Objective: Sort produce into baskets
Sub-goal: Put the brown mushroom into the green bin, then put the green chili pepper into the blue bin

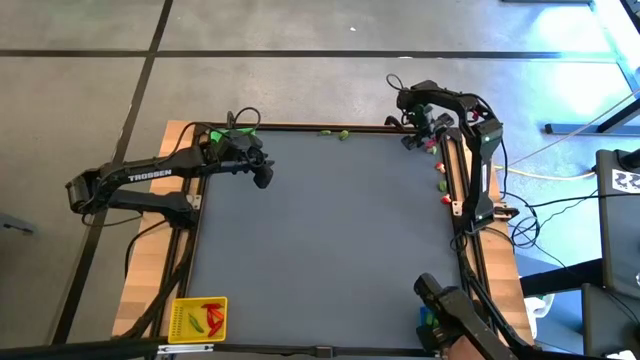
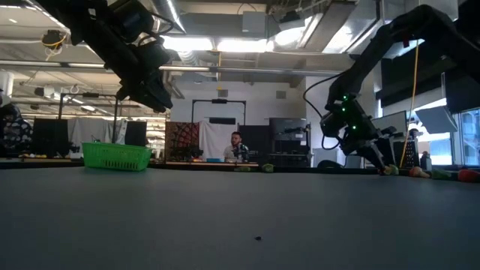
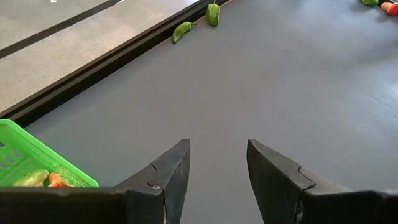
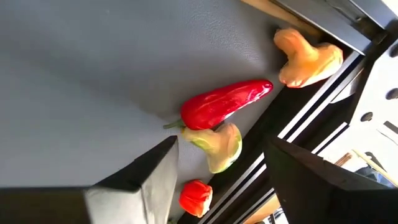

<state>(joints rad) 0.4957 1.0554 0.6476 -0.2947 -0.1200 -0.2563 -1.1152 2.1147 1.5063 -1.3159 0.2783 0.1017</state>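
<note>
Mostly the tabletop is a flat, matte grey sheet with a fine grain, framed by a dark rail and a wooden border.

The produce is small, smooth, glossy plastic. In the right wrist view a long red chili pepper with a thin green stem lies on the grey surface, touching a pale yellow-green curved piece. A small red-orange lumpy piece lies just beside them, and an orange knobbly piece rests against the dark rail. Two green pieces lie at the far edge of the tabletop, well apart from both arms.

The green basket is square, of thin plastic mesh, and stands at the far left corner; the left wrist view shows a pale green piece and an orange one inside it. The yellow basket stands at the near left corner with red and green pieces in it. The blue basket is near the right arm's base, mostly hidden.

The left gripper hovers over bare tabletop just beside the green basket, its dark wedge-shaped jaws apart and holding nothing. The right gripper is low over the far right edge, its jaws wide, standing on either side of the pale curved piece without closing on it.
</note>
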